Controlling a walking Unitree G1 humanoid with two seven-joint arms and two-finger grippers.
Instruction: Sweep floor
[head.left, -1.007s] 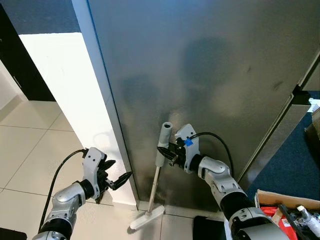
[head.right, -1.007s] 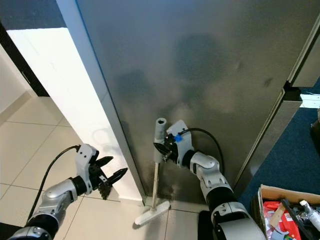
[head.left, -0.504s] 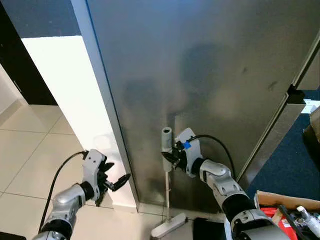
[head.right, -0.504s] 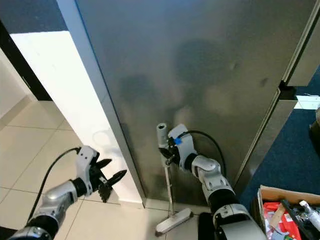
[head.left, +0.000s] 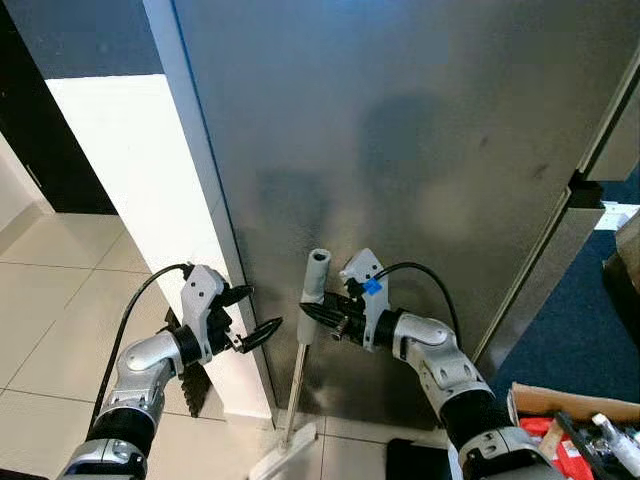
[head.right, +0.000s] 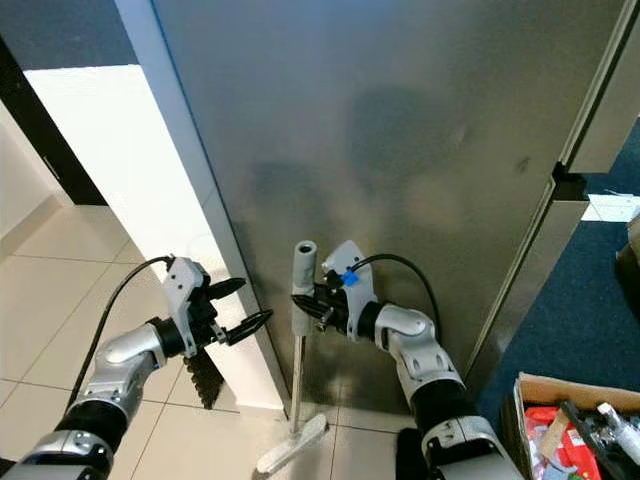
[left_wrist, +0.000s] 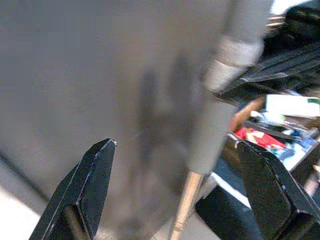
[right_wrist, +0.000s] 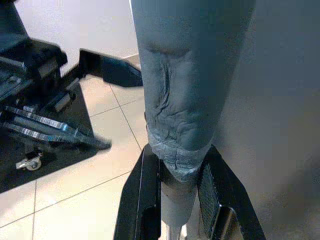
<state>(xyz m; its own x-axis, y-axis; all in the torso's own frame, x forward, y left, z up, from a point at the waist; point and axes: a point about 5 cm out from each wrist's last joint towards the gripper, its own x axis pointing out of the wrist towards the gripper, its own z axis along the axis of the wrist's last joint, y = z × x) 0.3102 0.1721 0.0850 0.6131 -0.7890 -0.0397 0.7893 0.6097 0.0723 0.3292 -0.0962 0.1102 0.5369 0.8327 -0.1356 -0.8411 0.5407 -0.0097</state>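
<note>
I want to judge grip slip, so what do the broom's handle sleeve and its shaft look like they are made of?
The handle sleeve looks like soft grey foam or rubber, matte: it is wrinkled above where the right gripper clamps it. The shaft looks like thin metal, pale with a slight sheen, though painted plastic cannot be ruled out.

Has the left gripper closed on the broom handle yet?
No: the left gripper hangs open beside the broom handle, which the right gripper alone clamps.
</note>
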